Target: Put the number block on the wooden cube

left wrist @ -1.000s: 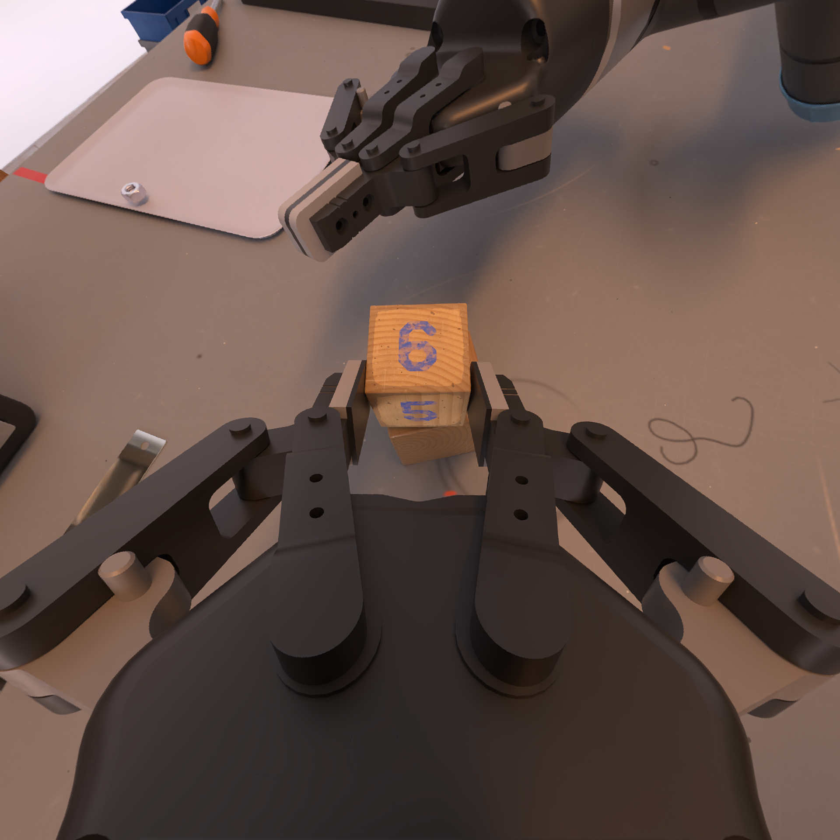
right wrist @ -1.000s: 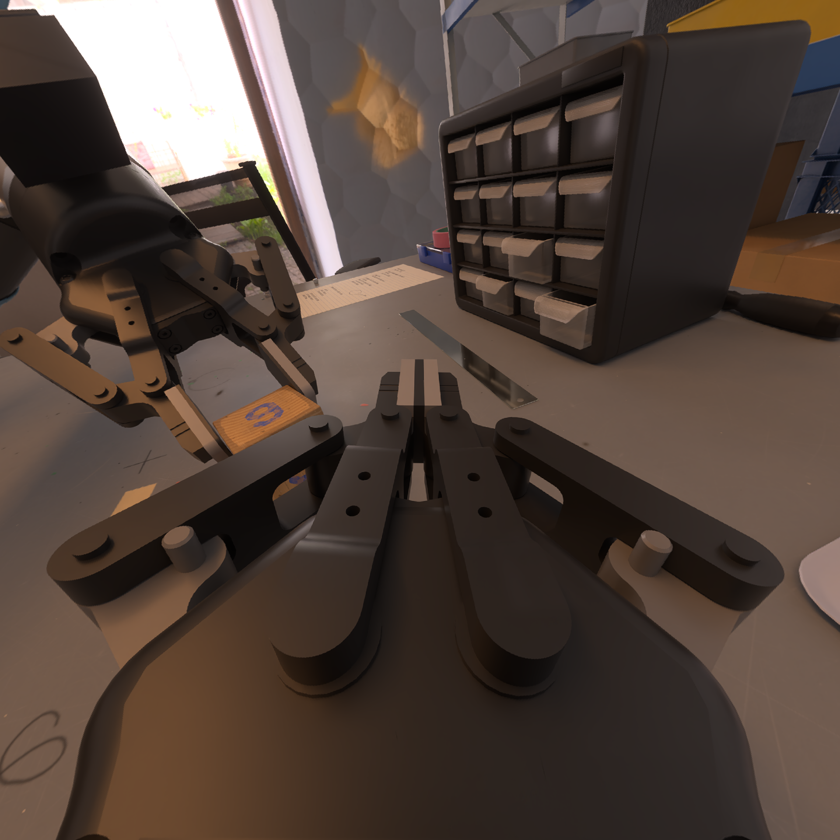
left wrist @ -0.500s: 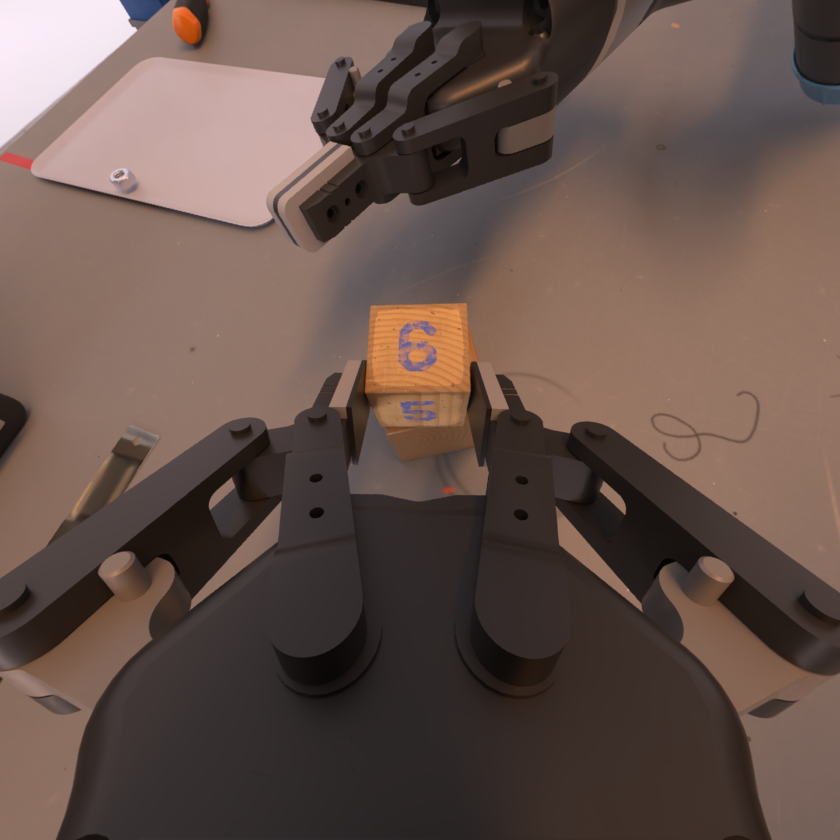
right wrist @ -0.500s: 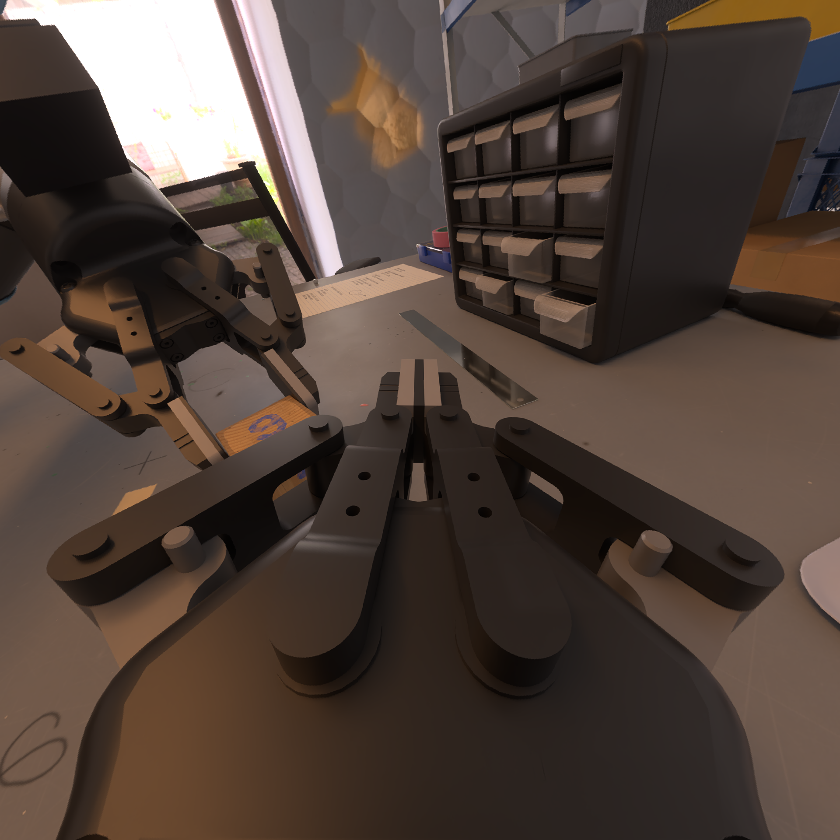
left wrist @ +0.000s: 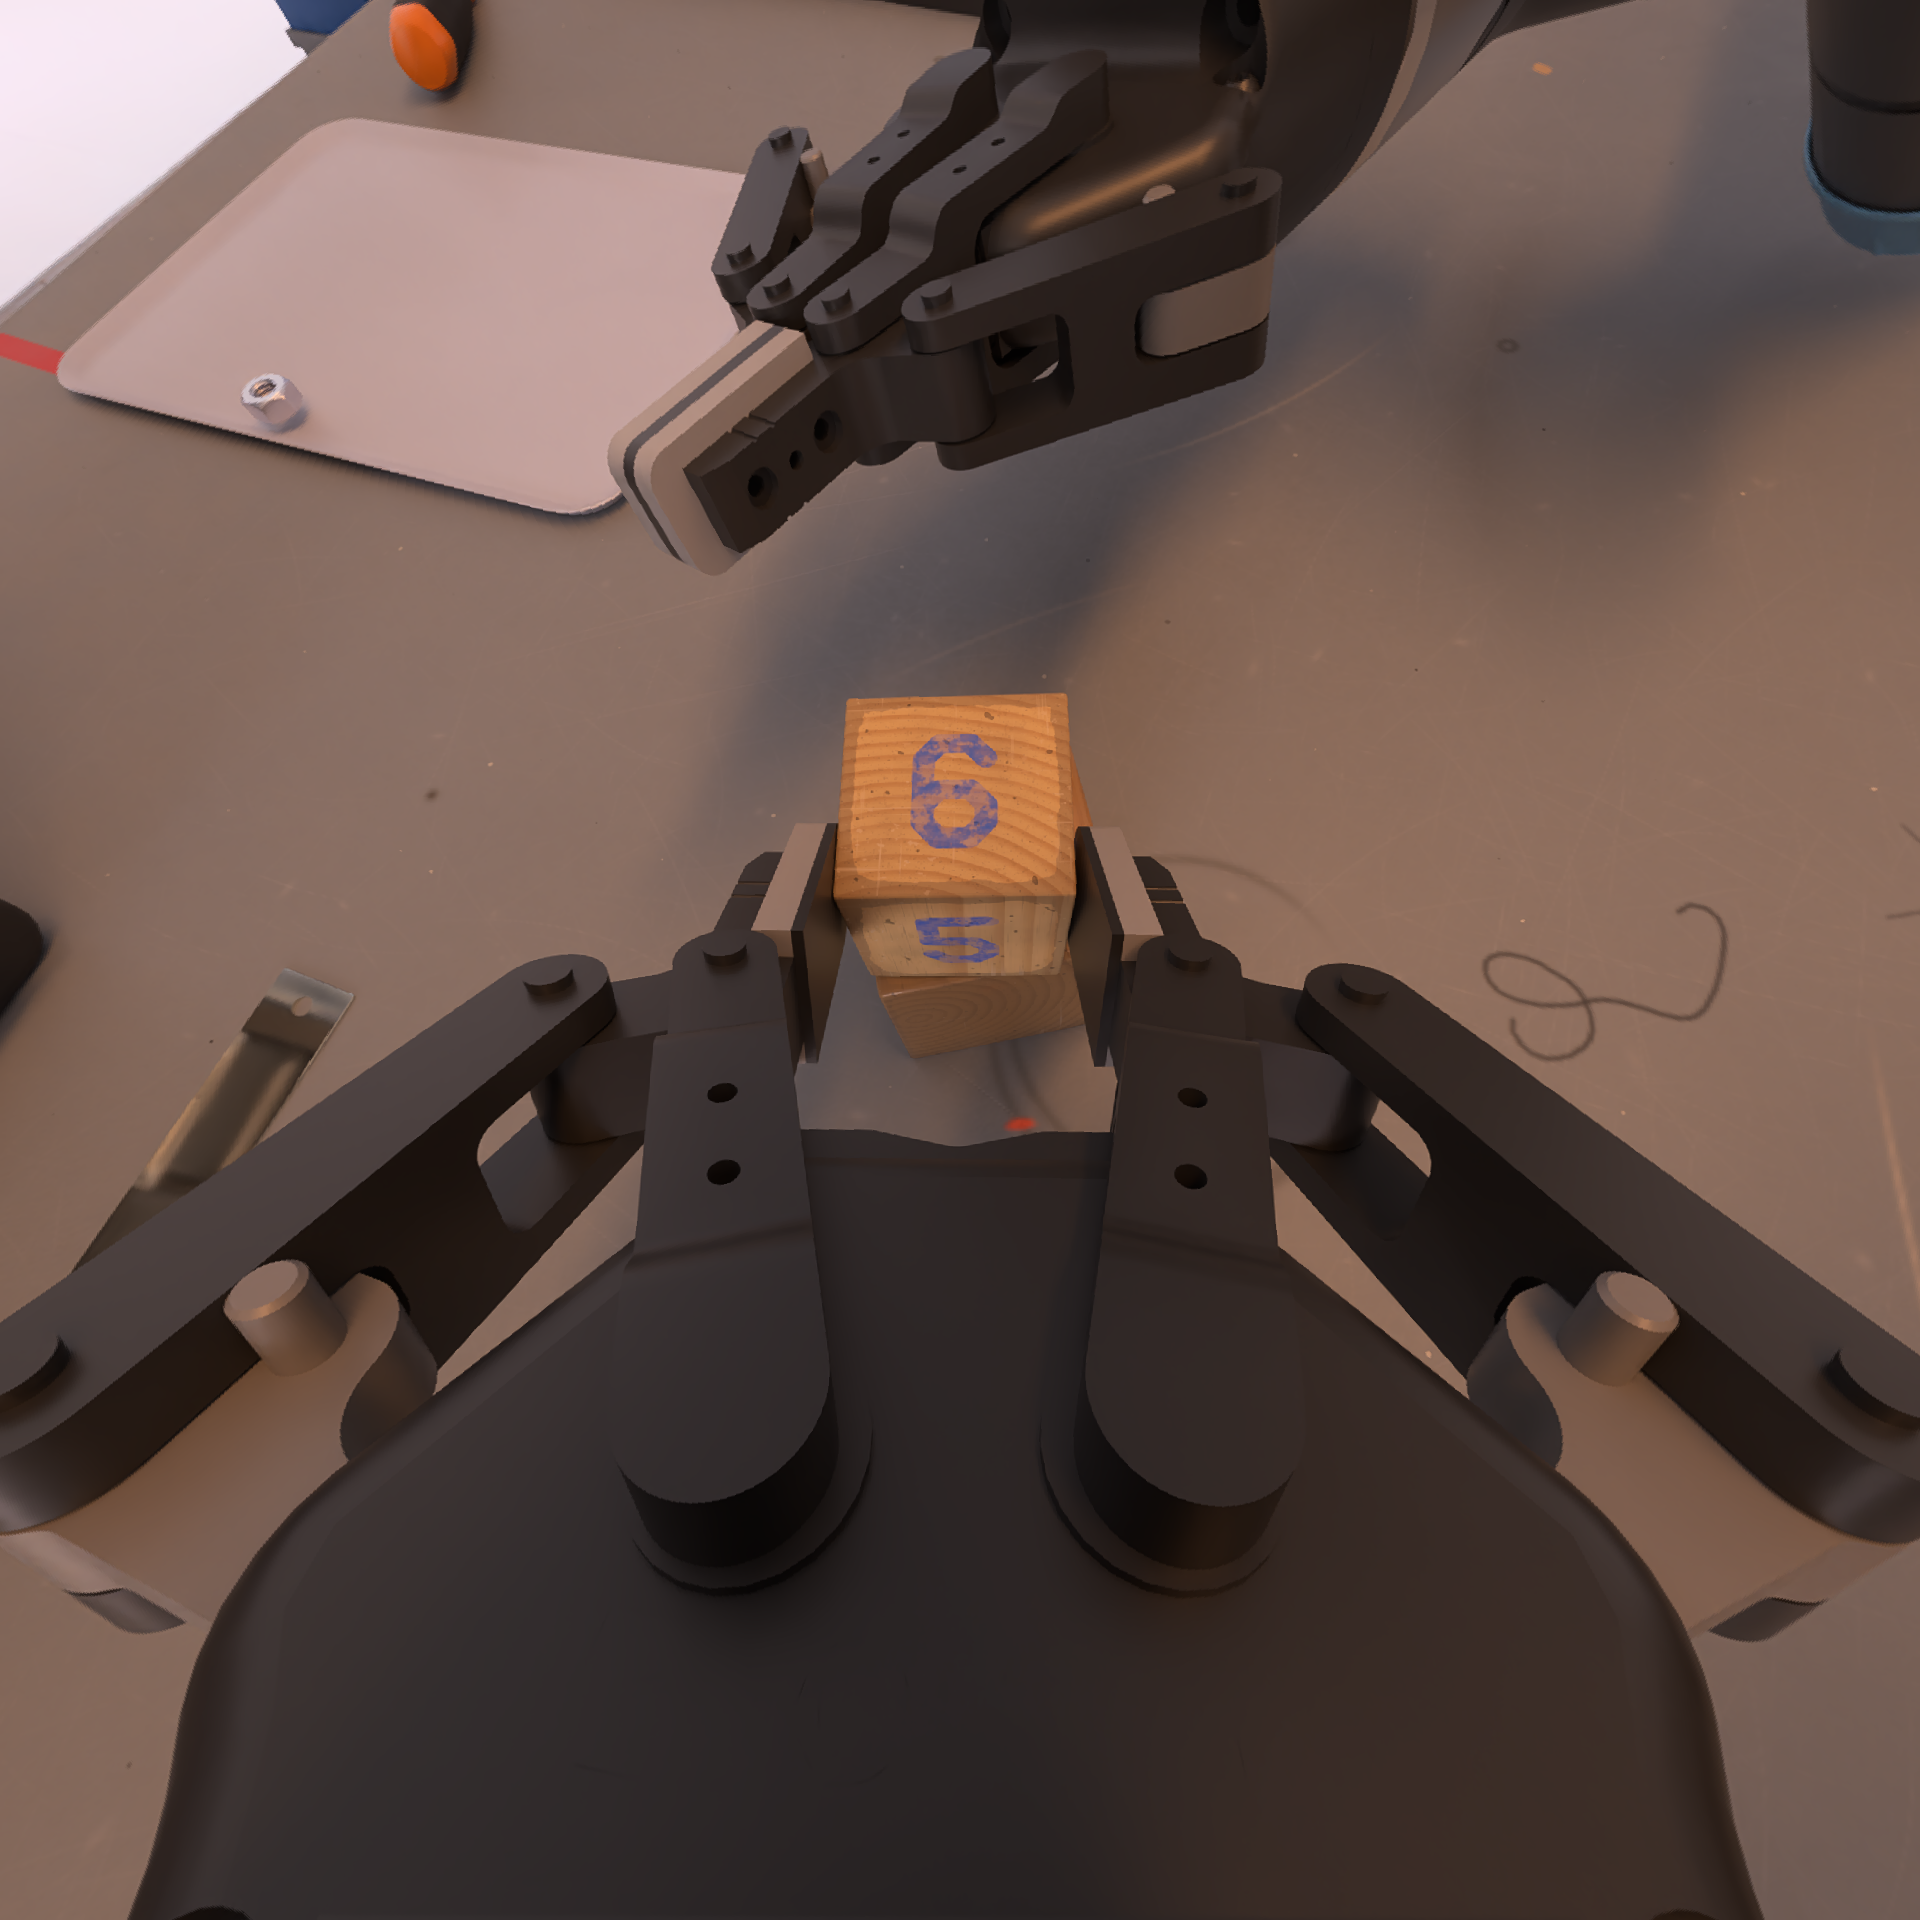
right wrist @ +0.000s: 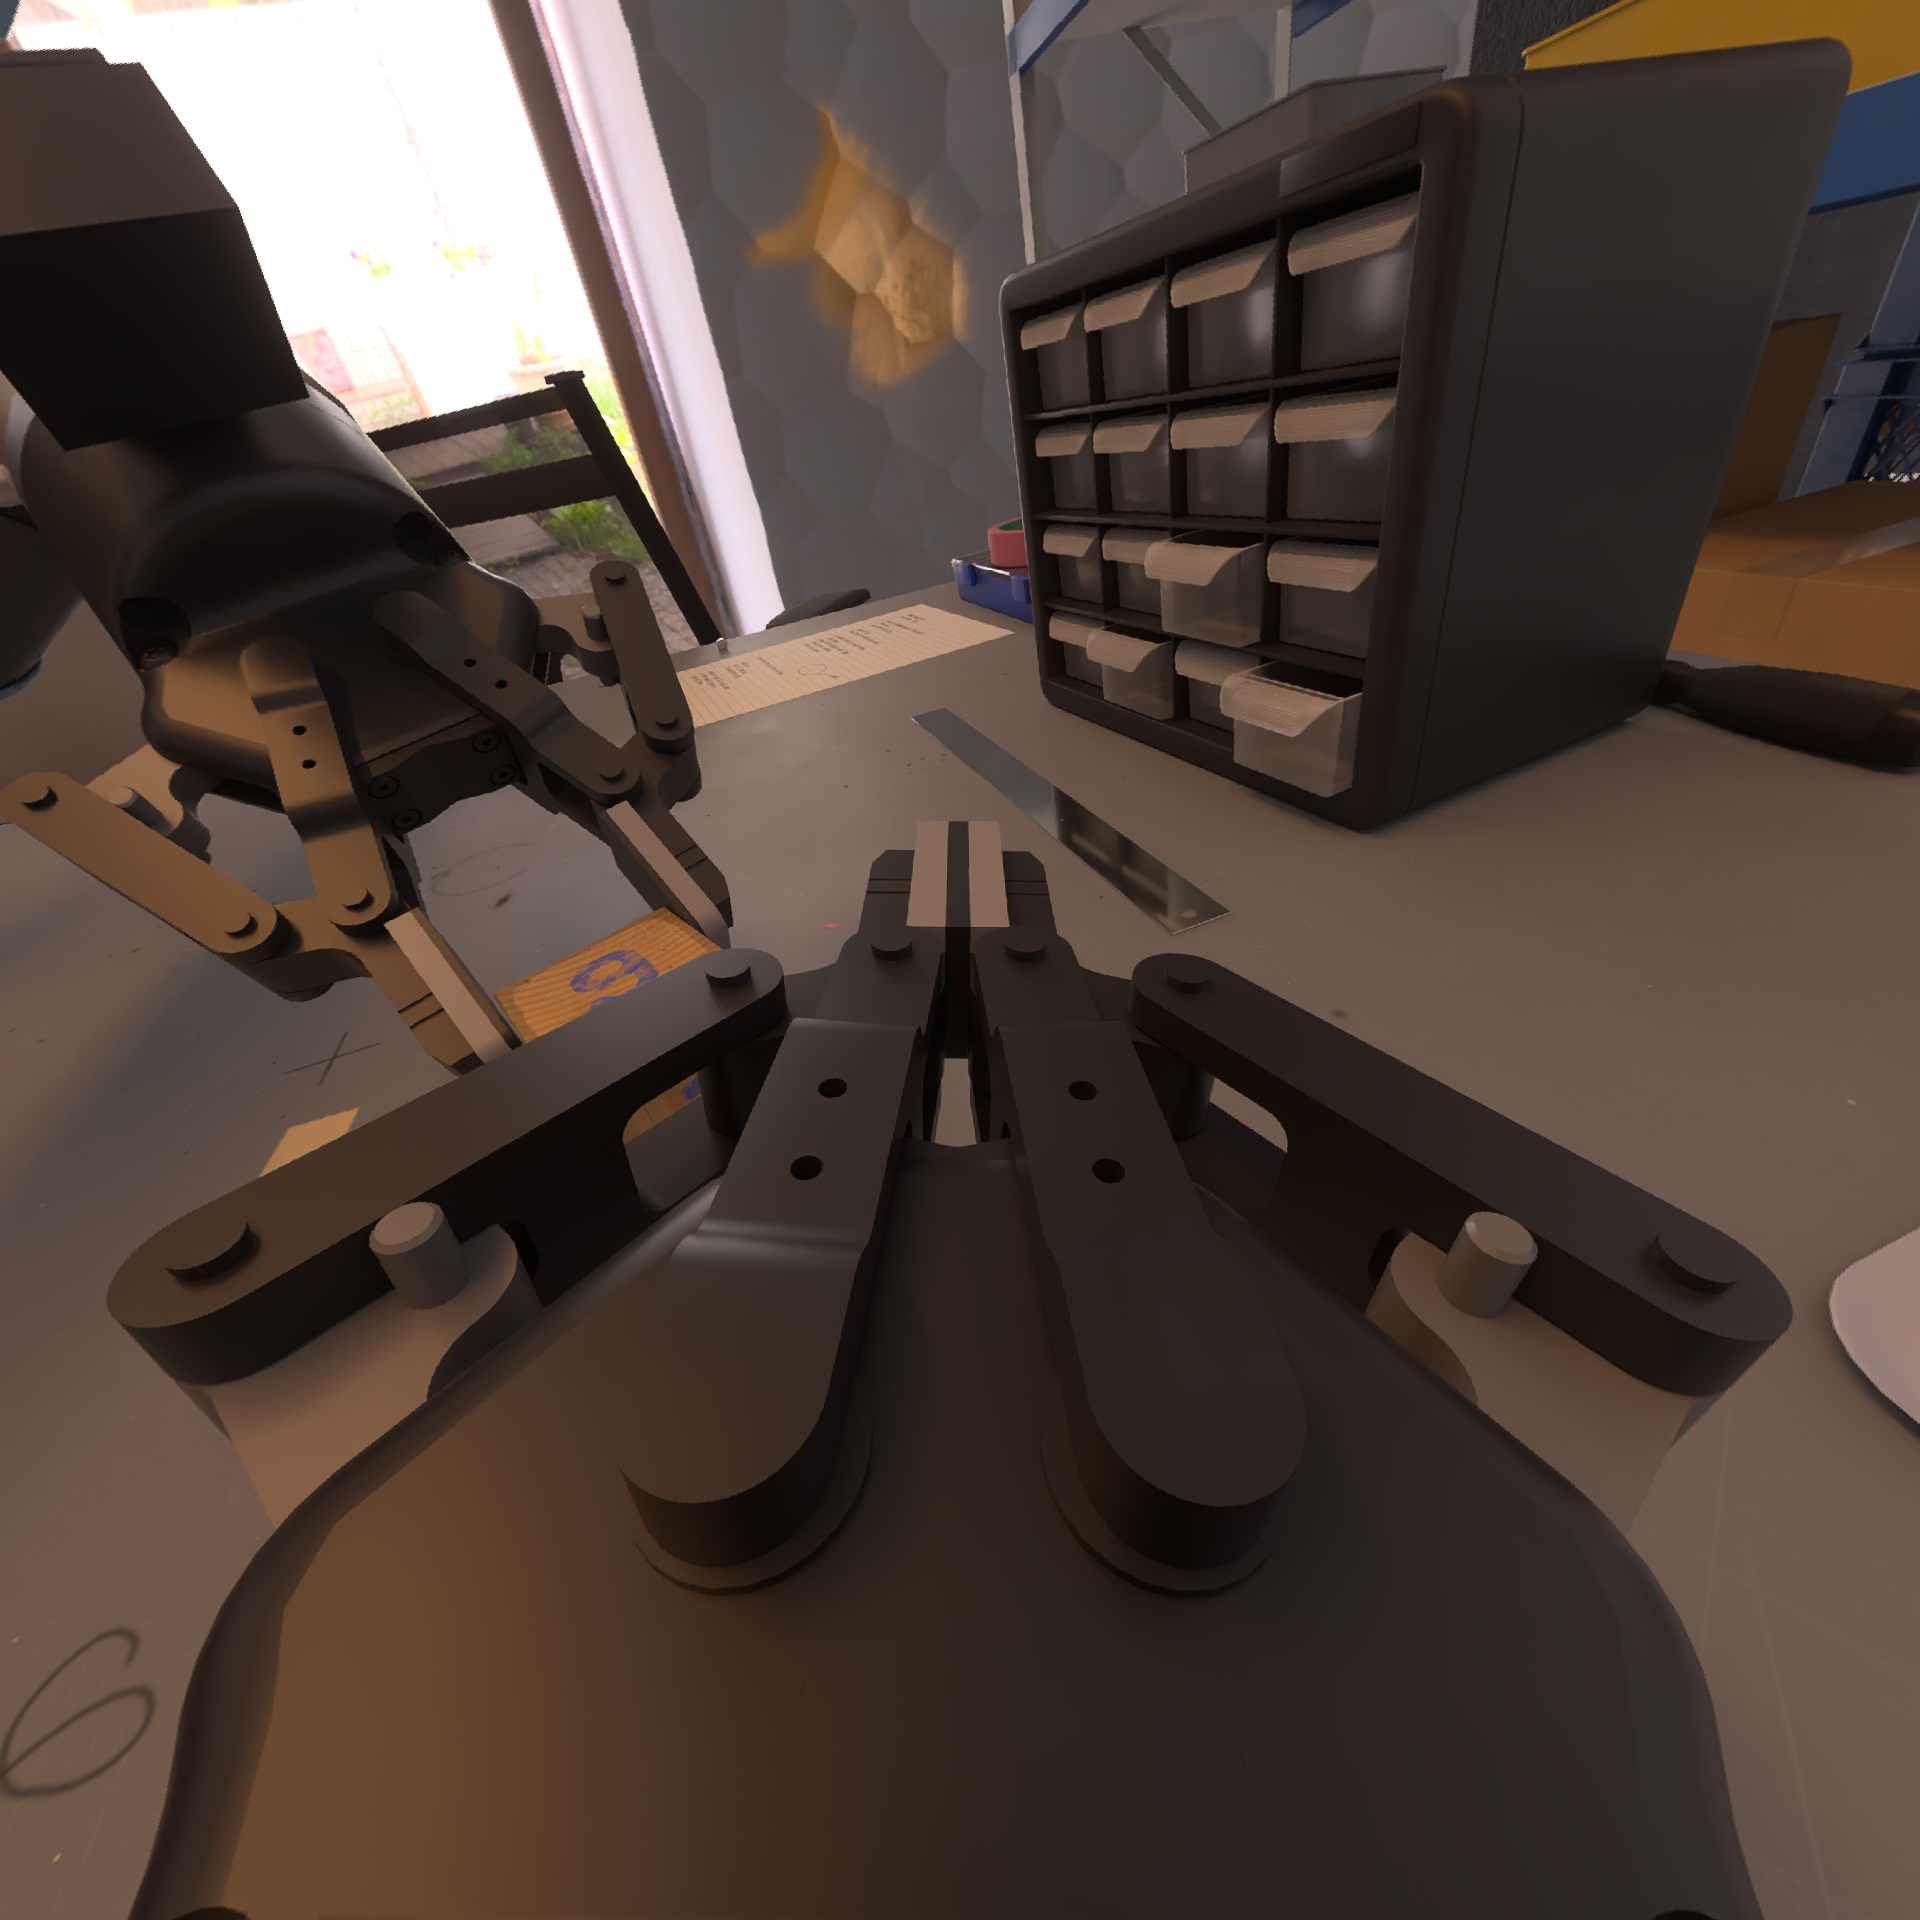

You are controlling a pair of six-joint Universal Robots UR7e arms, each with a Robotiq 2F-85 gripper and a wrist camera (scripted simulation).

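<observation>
Number block (left wrist: 954, 800): grainy wooden cube shape, blue digits, resting on plain wooden cube (left wrist: 982, 1013).
Left end effector (left wrist: 954, 914): pads clamp number block.
Right end effector (right wrist: 954, 873): flat pads pressed together, empty.

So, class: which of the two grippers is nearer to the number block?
Left. The left gripper has one finger on each side of the number block, which sits over the wooden cube. The right gripper hangs shut, apart from it, above the table beyond.

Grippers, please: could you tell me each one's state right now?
Left gripper: shut on the number block.
Right gripper: shut, holding nothing.
</observation>
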